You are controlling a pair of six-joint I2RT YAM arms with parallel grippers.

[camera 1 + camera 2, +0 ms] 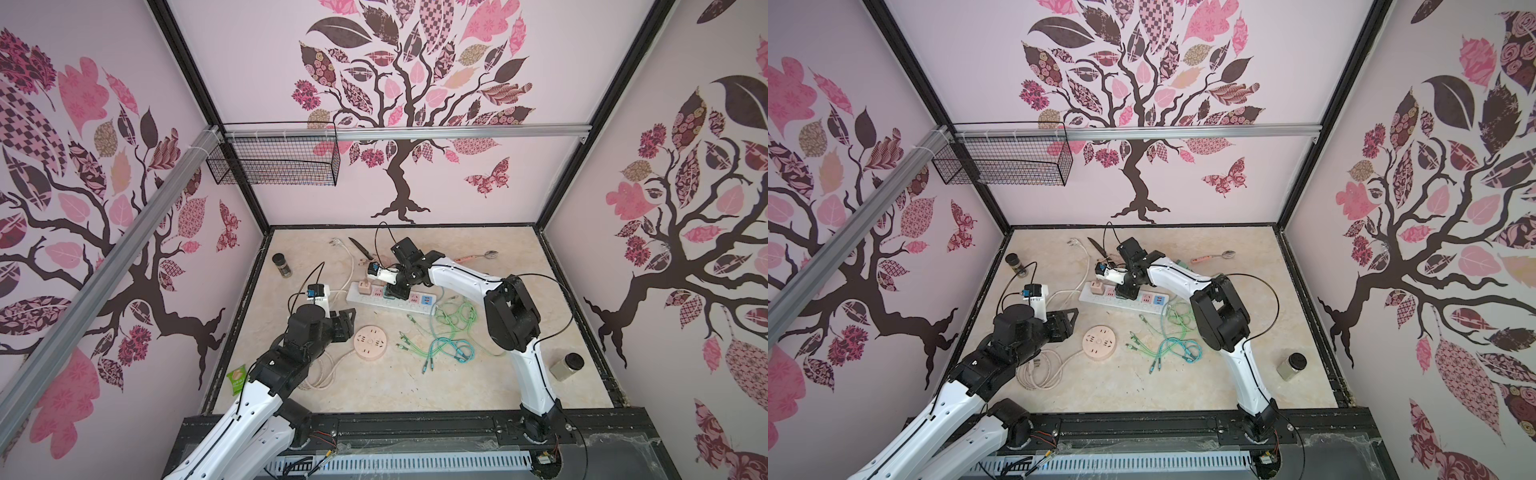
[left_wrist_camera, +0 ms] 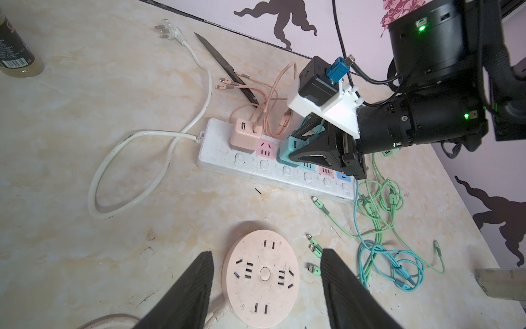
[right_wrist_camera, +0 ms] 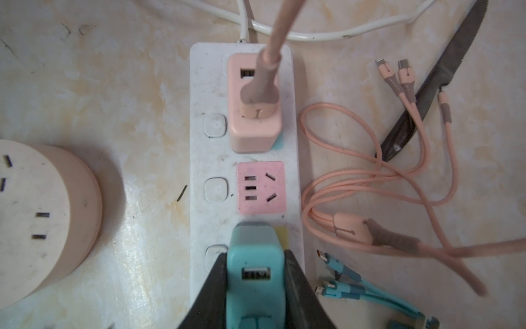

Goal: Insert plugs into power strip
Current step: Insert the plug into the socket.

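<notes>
The white power strip lies mid-table. A peach-pink plug sits in its first socket by the cord end, with a peach cable in it. The pink second socket is bare. My right gripper is opening around a teal plug, upright over the yellow third socket; its prongs are hidden. My left gripper hangs open above a round socket, holding nothing.
A round peach socket disc lies in front of the strip. Green and teal cables tangle to its right. A knife, the white cord's plug, a bottle, a spoon and a jar stand around.
</notes>
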